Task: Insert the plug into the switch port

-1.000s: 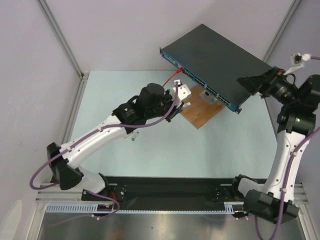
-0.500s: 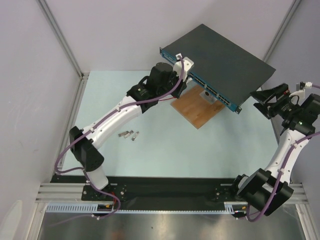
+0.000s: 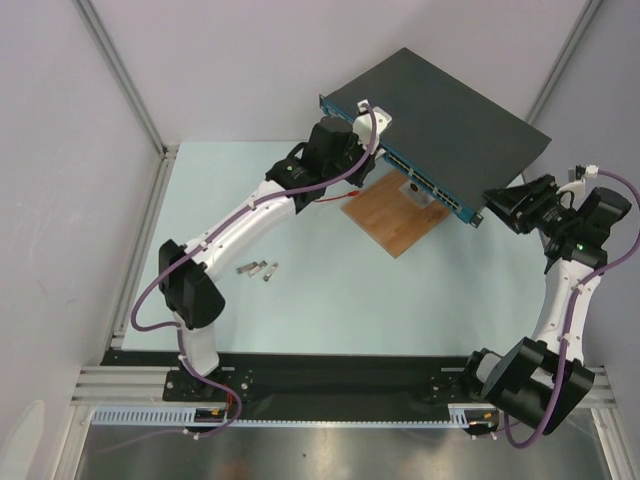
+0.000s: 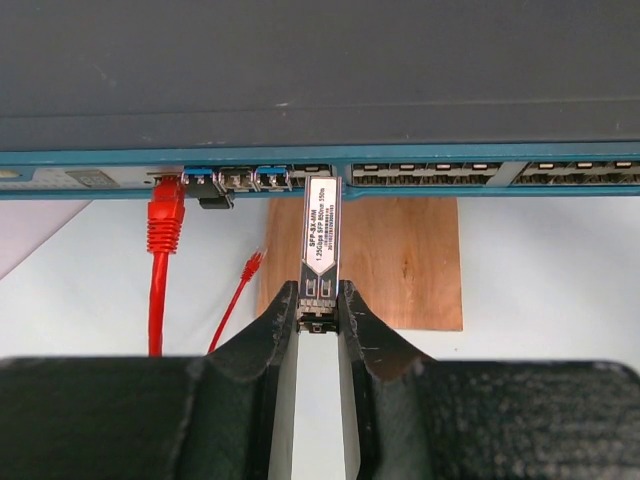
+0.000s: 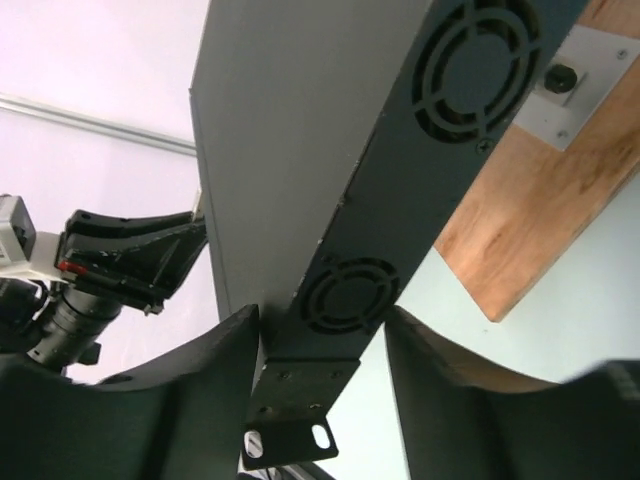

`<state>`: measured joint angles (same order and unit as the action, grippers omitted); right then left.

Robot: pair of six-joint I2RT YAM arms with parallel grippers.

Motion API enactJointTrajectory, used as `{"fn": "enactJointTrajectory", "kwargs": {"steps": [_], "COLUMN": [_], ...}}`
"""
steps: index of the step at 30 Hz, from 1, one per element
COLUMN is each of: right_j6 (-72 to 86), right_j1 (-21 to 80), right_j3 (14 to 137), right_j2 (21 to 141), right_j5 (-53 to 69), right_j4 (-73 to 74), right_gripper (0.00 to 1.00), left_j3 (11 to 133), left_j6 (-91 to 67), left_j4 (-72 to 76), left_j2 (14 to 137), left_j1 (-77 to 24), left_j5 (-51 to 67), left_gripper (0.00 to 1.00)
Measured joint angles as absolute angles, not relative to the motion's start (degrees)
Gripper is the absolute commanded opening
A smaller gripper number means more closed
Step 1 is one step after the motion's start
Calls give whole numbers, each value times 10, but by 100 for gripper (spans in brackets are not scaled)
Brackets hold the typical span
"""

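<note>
switch (image 4: 300,70): dark metal casing, matt, faintly scuffed; front edge painted blue
plug (image 4: 319,235): bright bare metal, white printed label
left pincer (image 4: 318,295): black plastic, matt
board (image 4: 400,260): wood, grain seen
surface (image 4: 560,260): pale, smooth, matt

Counter (image 3: 330,300): pale blue-green, flat, matte. Brown wooden board (image 3: 385,222) lies flat on it at rear centre, turned at an angle to counter edges, far end hidden. Three small silver modules (image 3: 258,269) lie loose side by side left of centre, well apart from board.
</note>
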<state>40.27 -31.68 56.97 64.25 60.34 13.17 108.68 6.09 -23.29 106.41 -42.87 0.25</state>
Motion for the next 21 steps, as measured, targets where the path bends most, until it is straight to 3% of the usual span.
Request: {"fn": "enactJointTrajectory", "kwargs": {"steps": [4,9,21], "right_j6": [418,423,417], "right_j1": [-317,-320,-321], "right_j3": [561,561,565], "right_j2": [640,623,622], "right_j5": [600,594,594], "right_j4": [120,104,99], "right_gripper": [26,0,0], "left_j3": [1093,1101,1105], "left_j6": [61,64,66], "left_j4": [-234,-236,-240], "left_j2": [1071,1080,1084], "left_j1": [-429,-429,-418], "left_j5": [4,4,4], "left_gripper": [0,0,0]}}
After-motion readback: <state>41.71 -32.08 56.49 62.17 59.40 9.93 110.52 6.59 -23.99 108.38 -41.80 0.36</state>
